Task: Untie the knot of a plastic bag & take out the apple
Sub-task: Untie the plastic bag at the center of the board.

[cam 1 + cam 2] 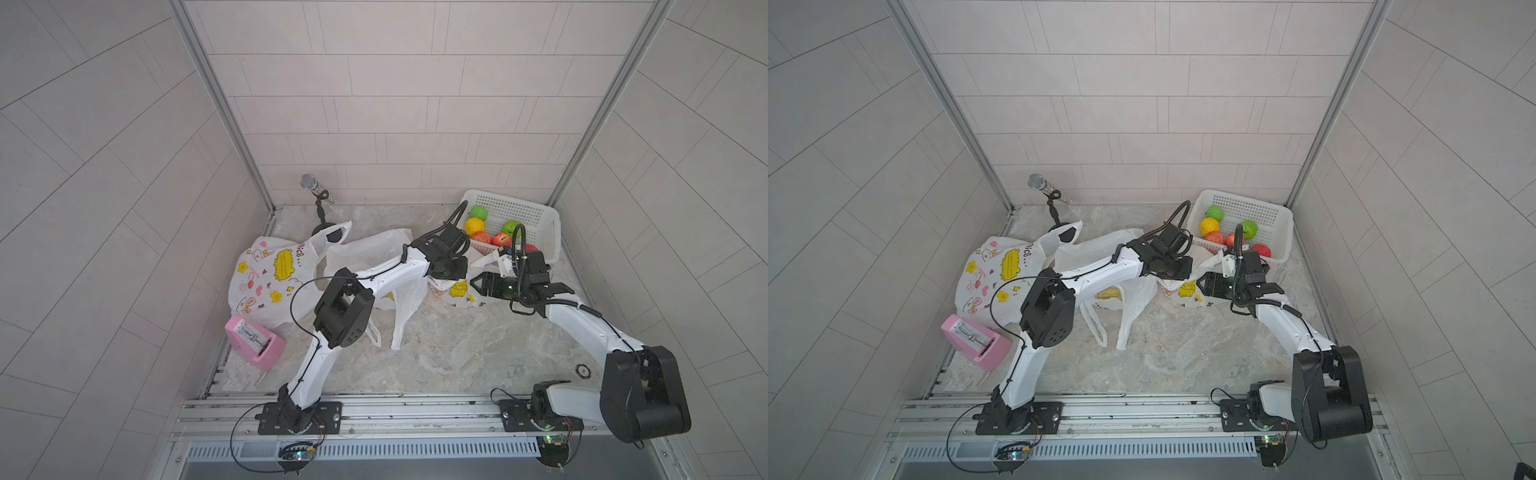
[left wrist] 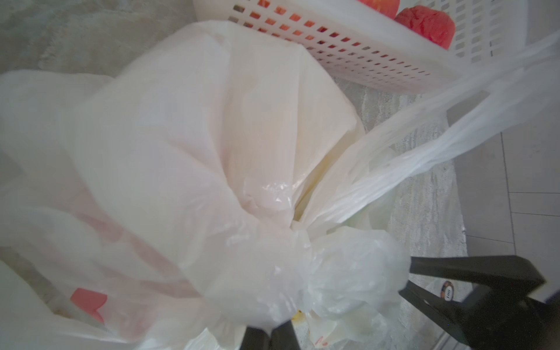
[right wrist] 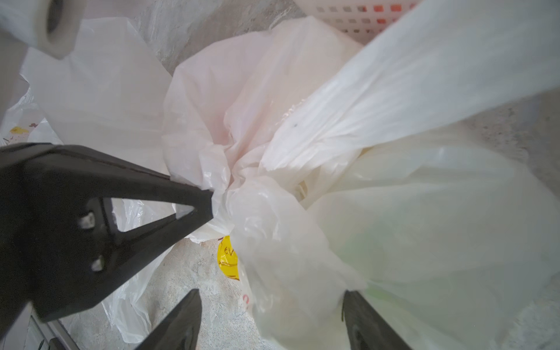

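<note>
Knotted bag (image 2: 212, 136) on table (image 1: 449, 357), just beside basket (image 1: 536, 224), between both arms. Knot (image 3: 239, 185) not yet undone; apple unseen, presumably inside. Left gripper (image 3: 207, 201) pressed together, pinching film right at knot, likely as anchor so bag won't drag. Right gripper (image 3: 271, 291) spread, loose tail between fingers, nothing clamped; probably lining up pull.

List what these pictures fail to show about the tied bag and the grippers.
- The apple: unseen; the tied bag's cloudy plastic hides it in both wrist views.
- The knot: the left arm covers it in both top views.
- The left gripper: shut at the knot; folds hide whether it pinches plastic.
</note>
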